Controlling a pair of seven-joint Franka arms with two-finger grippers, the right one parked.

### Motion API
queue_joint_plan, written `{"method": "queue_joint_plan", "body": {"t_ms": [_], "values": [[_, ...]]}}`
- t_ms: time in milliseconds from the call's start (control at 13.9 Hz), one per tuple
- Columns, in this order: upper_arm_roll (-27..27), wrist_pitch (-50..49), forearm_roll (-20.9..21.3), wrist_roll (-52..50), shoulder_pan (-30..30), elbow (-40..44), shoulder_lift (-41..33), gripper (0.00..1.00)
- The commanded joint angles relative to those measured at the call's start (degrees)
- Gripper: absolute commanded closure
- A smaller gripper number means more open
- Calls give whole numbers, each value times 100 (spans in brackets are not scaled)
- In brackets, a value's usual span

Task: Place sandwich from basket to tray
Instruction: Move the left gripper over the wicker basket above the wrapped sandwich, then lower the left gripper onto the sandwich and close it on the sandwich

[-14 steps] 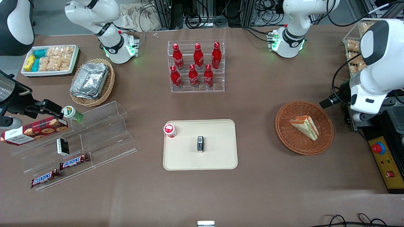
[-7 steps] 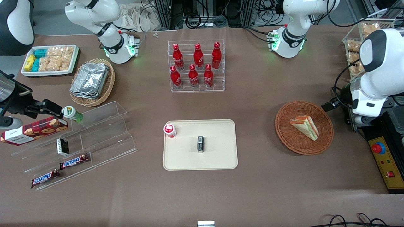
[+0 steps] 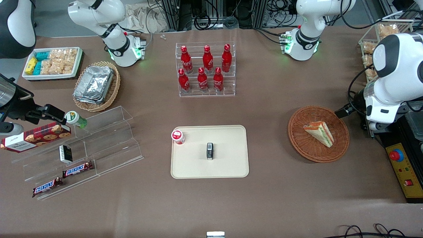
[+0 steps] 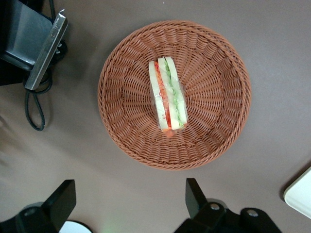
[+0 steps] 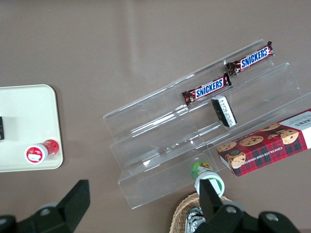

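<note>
My gripper (image 4: 130,204) hangs wide open above the basket (image 4: 221,138), sandwich (image 4: 168,94) lying inside (on its side); I risk pinching wicker if I descend off-centre.

Left arm (image 3: 395,76): glossy white shells w/ black joint bands, rounded elbow w/ dark oval cap, black cable looping off wrist, at right edge of front view. Base (image 3: 302,41) upper right: white dome, black ring, green LEDs. Pincer (image 4: 126,204): matte black, two angular fingers (image 4: 194,196) spread apart, round screws on mount.
</note>
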Motion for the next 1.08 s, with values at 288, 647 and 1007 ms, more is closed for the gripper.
{"method": "queue_joint_plan", "body": {"t_ms": [288,647,1007], "values": [[-46,1501,46,-645,-19,-970,128,0],[-55,2206,55,-1279,-107,-998,726,0],[-46,2610,64,-1393,-107,-1182,963,0]]}}
